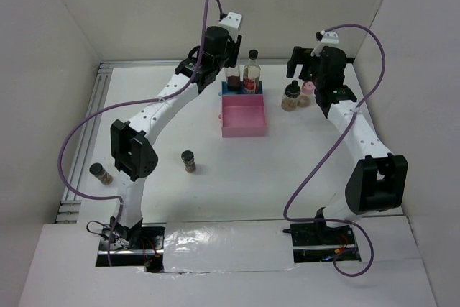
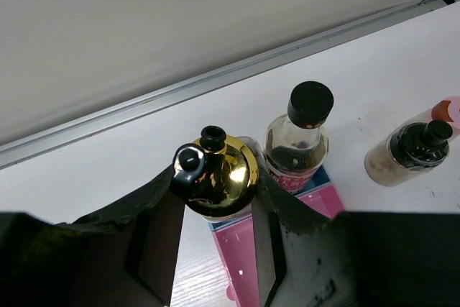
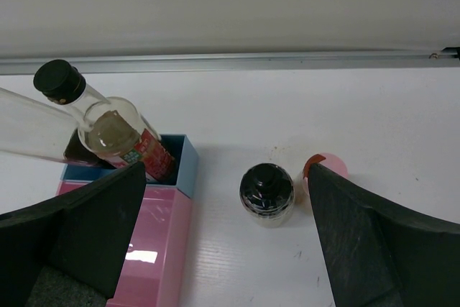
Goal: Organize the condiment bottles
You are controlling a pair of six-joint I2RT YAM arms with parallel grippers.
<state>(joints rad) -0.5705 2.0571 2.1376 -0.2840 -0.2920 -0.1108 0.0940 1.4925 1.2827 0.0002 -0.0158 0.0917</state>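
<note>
My left gripper (image 1: 231, 70) is shut on the neck of the tall gold-black pourer bottle (image 2: 215, 172), which stands in the blue tray (image 1: 228, 91) at the back. The black-capped bottle with the red label (image 1: 251, 71) stands beside it in the same tray; it also shows in the left wrist view (image 2: 300, 134). My right gripper (image 1: 302, 80) is open wide and empty above a dark-lidded spice jar (image 3: 267, 193) and the pink-capped shaker (image 3: 325, 166), both on the table right of the trays. Two more spice jars (image 1: 189, 160) (image 1: 100, 173) stand at the near left.
The pink tray (image 1: 244, 129) lies just in front of the blue one. White walls close in the back and both sides. A metal rail (image 2: 215, 80) runs along the back edge. Purple cables loop over both arms.
</note>
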